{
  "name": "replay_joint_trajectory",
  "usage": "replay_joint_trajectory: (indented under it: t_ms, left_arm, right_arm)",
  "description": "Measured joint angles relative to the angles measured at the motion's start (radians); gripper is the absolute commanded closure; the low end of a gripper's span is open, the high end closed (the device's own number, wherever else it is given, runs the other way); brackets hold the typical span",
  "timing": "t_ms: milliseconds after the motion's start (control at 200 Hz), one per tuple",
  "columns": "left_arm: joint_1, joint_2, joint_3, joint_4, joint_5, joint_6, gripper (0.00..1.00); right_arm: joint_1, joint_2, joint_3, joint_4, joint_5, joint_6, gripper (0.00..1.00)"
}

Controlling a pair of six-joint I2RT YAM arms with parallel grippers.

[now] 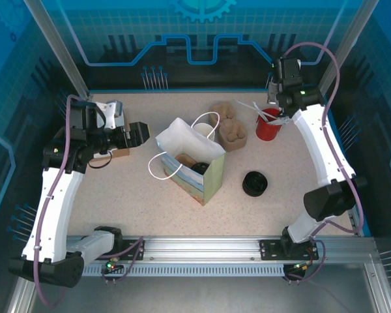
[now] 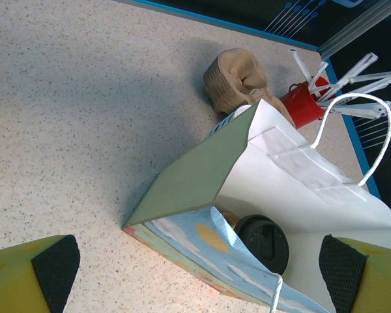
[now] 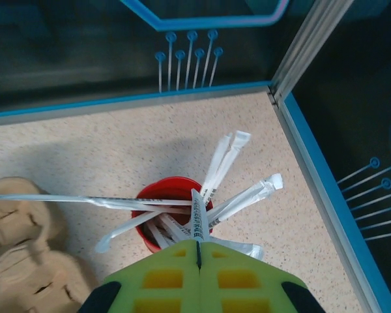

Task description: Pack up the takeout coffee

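The paper bag stands open mid-table, white inside with a green and blue printed outside. Inside it sits a cup under a black lid, also seen from above as a dark lid. The bag wall hides the cup's body, so I cannot tell its colour. My left gripper is open just left of the bag, and its pads are beside the bag's mouth without touching it. My right gripper is shut on a wrapped straw above the red cup at back right.
The red cup holds several wrapped straws. Tan pulp cup carriers lie behind the bag, next to a cream-white cup. A stack of black lids sits right of the bag. A brown box lies under my left arm.
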Motion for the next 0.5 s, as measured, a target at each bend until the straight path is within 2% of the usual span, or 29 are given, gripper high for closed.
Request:
replay_joint_trajectory:
  t_ms: [220, 355, 500]
  left_arm:
    - [0.0, -0.008, -0.003, 0.0, -0.005, -0.001, 0.01]
    - [0.001, -0.011, -0.01, 0.0, -0.025, -0.008, 0.01]
    - [0.002, -0.011, -0.017, 0.001, -0.052, -0.031, 0.01]
  right_arm:
    - [0.097, -0.116, 0.078, -0.06, -0.036, -0.041, 1.0]
    - [0.13, -0.225, 0.091, -0.078, -0.159, -0.058, 1.0]
    - [0.166, -0.33, 0.101, -0.083, -0.348, -0.059, 1.0]
